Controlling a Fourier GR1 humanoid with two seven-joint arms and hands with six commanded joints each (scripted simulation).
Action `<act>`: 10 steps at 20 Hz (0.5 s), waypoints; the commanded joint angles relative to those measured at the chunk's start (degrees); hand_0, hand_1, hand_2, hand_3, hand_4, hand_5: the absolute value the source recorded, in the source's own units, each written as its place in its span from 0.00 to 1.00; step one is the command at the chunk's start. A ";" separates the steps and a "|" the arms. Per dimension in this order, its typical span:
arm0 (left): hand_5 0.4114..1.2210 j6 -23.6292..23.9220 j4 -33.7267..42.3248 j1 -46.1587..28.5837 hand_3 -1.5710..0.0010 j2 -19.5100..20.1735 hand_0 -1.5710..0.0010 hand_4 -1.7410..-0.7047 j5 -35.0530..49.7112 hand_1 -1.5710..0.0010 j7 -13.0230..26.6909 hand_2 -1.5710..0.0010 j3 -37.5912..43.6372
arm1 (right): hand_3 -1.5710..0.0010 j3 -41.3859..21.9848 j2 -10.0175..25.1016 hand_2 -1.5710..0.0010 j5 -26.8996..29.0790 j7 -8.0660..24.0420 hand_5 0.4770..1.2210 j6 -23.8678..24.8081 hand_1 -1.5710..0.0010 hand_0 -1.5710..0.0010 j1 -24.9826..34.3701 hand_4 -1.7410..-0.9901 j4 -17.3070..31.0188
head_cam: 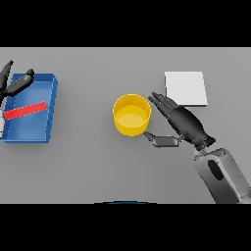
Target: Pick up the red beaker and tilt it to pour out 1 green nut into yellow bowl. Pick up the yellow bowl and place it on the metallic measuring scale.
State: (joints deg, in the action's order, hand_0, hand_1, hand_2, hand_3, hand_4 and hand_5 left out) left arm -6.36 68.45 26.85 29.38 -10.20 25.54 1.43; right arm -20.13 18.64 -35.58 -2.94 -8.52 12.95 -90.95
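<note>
One reach left: yellow bowl (131, 114) mid-table, just left of the right hand (182, 122), fingers straight alongside its rim, thumb below, not yet closed. Metallic scale (186, 88) just behind the hand, toward the far edge. Left hand (14, 84) over blue tray (49, 115) near the left edge holding red beaker (24, 110); fingers relaxed, well apart from the bowl.

Left robot hand (13, 84) cut by edge

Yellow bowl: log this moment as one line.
yellow bowl: on table, ungrasped | right robot hand: open beside it | left robot hand: over blue tray | scale: bare
</note>
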 commanded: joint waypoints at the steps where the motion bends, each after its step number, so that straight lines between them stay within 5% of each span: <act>1: 0.34 -0.19 -0.10 0.25 1.00 -0.02 1.00 0.90 0.30 1.00 0.24 1.00 0.20 | 1.00 -1.62 0.81 1.00 -1.81 -0.65 0.21 -1.14 1.00 1.00 1.58 0.79 0.71; 10: 0.35 -1.63 -0.20 -0.27 1.00 1.38 1.00 0.90 0.69 1.00 -0.47 1.00 0.81 | 1.00 -11.45 3.45 1.00 -10.80 -6.71 0.22 -8.90 1.00 1.00 16.46 0.78 12.24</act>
State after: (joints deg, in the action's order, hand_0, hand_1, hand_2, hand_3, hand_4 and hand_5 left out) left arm -7.98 68.25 26.60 30.76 -9.52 25.15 2.24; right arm -31.57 22.06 -46.39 -9.51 -17.39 29.43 -78.72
